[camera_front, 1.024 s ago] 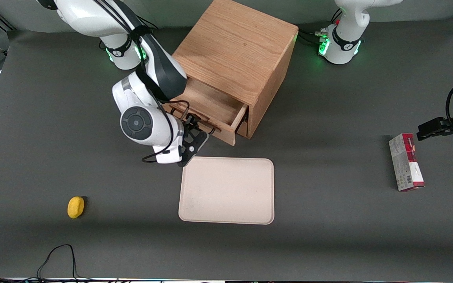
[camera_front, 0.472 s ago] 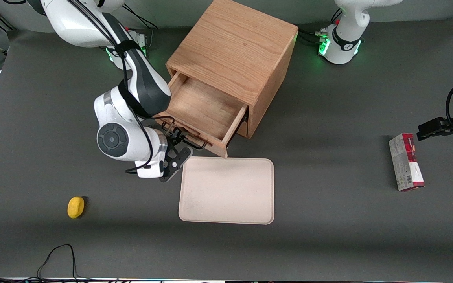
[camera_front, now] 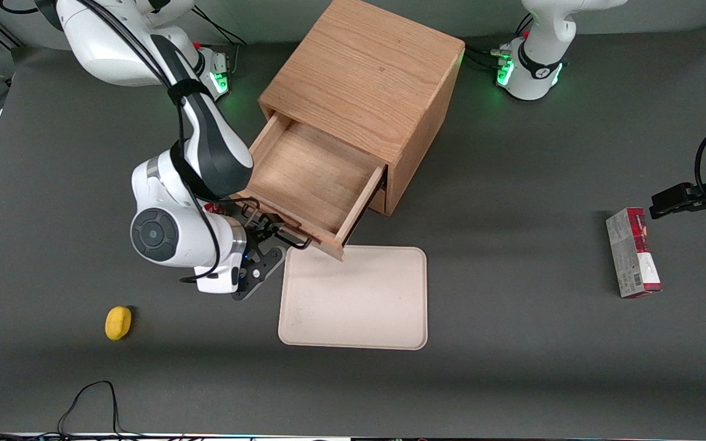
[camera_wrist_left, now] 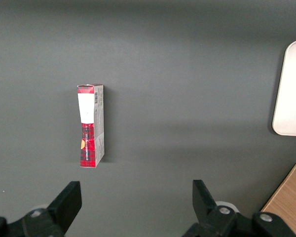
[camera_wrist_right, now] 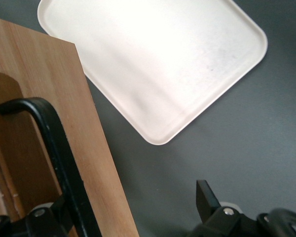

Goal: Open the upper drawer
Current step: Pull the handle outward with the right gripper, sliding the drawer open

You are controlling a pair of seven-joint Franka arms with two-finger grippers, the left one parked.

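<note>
The cube-shaped wooden cabinet [camera_front: 365, 73] stands at the table's middle. Its upper drawer [camera_front: 310, 177] is pulled far out and shows an empty wooden floor. Its front edge overhangs the tray's corner. The black wire handle [camera_front: 279, 233] on its front also shows in the right wrist view [camera_wrist_right: 54, 148]. My right gripper [camera_front: 261, 236] is at the handle, in front of the drawer. In the right wrist view the gripper [camera_wrist_right: 123, 207] is open: one finger sits by the handle, and the other [camera_wrist_right: 206, 197] is well apart, over bare table. The lower drawer stays in, mostly hidden.
A beige tray [camera_front: 353, 300] lies just in front of the drawer, nearer the camera, also in the right wrist view [camera_wrist_right: 158, 64]. A small yellow object [camera_front: 118, 323] lies toward the working arm's end. A red box [camera_front: 633, 252] lies toward the parked arm's end, also in the left wrist view [camera_wrist_left: 90, 126].
The upper drawer has slid much farther out of the cabinet toward the front camera. My gripper has moved with the handle, away from the cabinet.
</note>
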